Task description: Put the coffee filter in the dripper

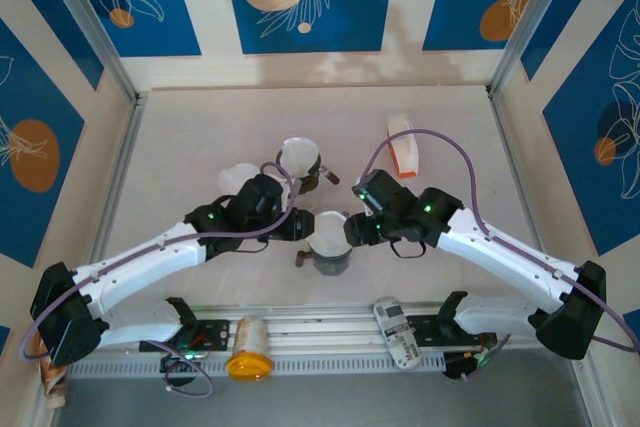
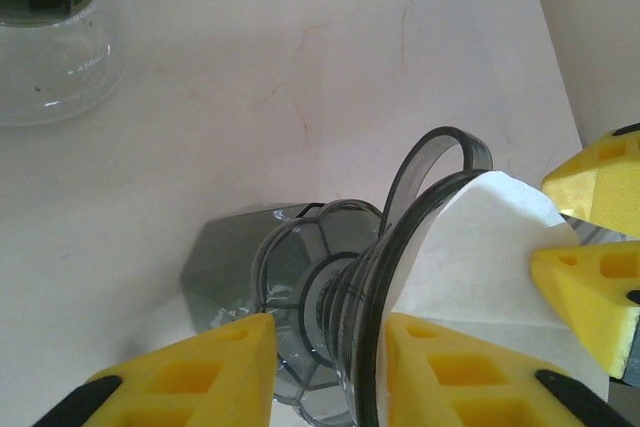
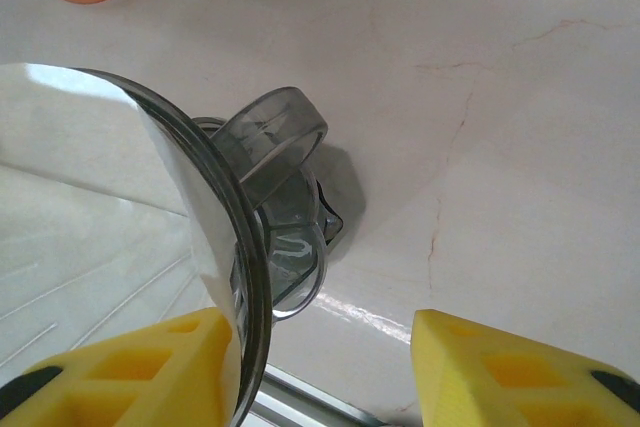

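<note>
The smoky grey dripper stands at the table's middle with a white coffee filter sitting in its cone. My left gripper comes in from the left and straddles the rim. In the left wrist view one finger lies on the filter inside the dripper, and the other is outside, a little off the wall. My right gripper is open. One right finger rests on the filter, the other hangs over bare table.
A second dripper with a filter sits on a glass carafe behind, and a white cup stands to its left. An orange-and-white holder is at the back right. An orange-lidded jar lies on the near rail.
</note>
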Controlling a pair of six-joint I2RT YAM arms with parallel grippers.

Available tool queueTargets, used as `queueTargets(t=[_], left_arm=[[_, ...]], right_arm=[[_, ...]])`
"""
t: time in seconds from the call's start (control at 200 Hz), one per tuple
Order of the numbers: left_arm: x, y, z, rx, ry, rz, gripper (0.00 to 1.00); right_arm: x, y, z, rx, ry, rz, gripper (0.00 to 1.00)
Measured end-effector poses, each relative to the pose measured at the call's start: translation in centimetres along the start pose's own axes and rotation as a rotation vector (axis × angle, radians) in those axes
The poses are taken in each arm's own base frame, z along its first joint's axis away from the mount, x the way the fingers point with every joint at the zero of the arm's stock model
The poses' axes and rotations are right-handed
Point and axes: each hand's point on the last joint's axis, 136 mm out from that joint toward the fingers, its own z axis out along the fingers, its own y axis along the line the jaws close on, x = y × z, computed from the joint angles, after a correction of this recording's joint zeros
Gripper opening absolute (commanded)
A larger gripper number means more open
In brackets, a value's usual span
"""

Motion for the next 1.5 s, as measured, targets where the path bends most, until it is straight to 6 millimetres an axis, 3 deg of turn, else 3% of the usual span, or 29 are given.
queueTargets(t=[0.155,0.305,0.475,0.55,0.86,1.08,1.5], left_arm=[[0.2,0.1,0.0,0.004,0.0,-0.006,0.32],[0.5,0.3,0.0,0.002,0.002,-0.012,0.34],[0.7,0.6,0.0,0.0,0.003,-0.028,0.53],[0.6,0.4,-0.3,0.007,-0.004,-0.031,0.57],[0.3,-0.8,-1.7,0.06,-0.027,-0.023,0.56],[1.0,-1.0,-1.5,0.07,-0.005,-0.035,0.4],[2.1,-0.1,-0.9,0.054,0.028,-0.043,0.42]], right_arm=[[0.0,0.0,0.0,0.003,0.0,0.002,0.63],[0.1,0.1,-0.1,-0.002,-0.003,-0.004,0.64],[0.4,0.7,-0.7,-0.02,-0.011,-0.015,0.63],[0.5,0.8,-0.7,-0.023,-0.009,-0.017,0.63],[0.6,0.9,-0.7,-0.019,-0.011,-0.012,0.6],[0.5,0.7,-0.7,-0.009,-0.017,-0.011,0.6],[0.5,0.6,-0.4,0.0,-0.009,-0.013,0.6]])
